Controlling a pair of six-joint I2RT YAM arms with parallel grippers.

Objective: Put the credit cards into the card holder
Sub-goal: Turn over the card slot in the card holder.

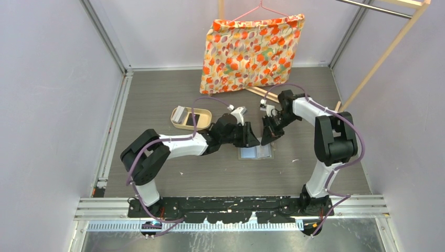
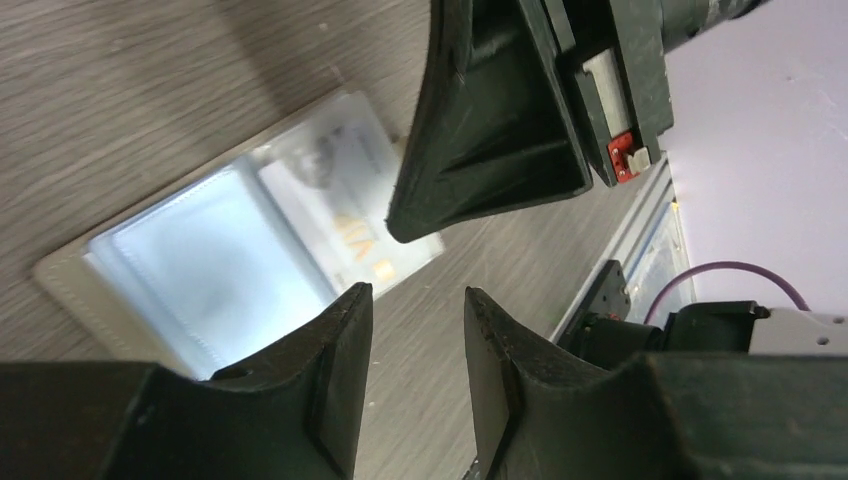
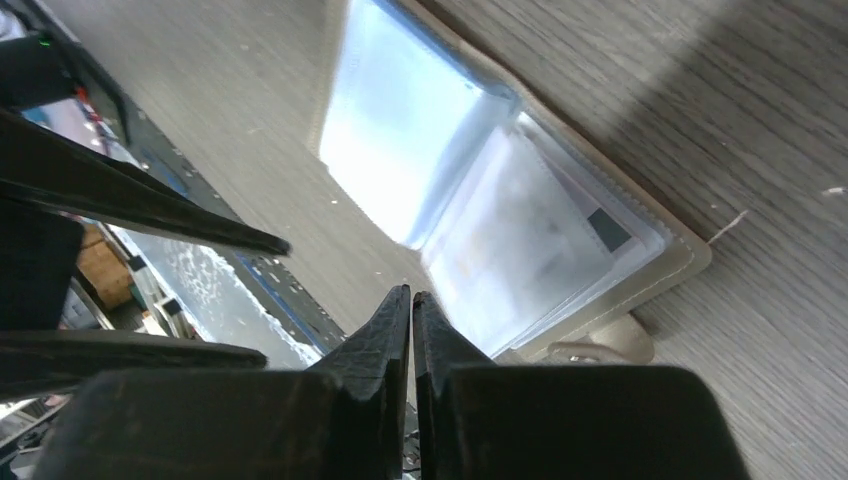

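The grey card holder (image 1: 255,153) lies open on the table, its clear pockets up. In the left wrist view the card holder (image 2: 215,265) has a pale card (image 2: 340,205) inside one pocket. It also shows in the right wrist view (image 3: 420,130), where the pale card (image 3: 530,240) sits in the pocket. My left gripper (image 1: 253,137) hovers just over the holder's left side, open and empty (image 2: 418,298). My right gripper (image 1: 269,137) hovers over its right side, shut with nothing visible between the fingers (image 3: 411,296). More cards (image 1: 181,113) lie in the tan tray (image 1: 202,119).
A flowered fabric bag (image 1: 252,52) hangs on a pink hanger at the back. A wooden rack (image 1: 383,52) stands at the back right. The two grippers are close together, tips nearly facing each other. Pale lavender walls close in both sides.
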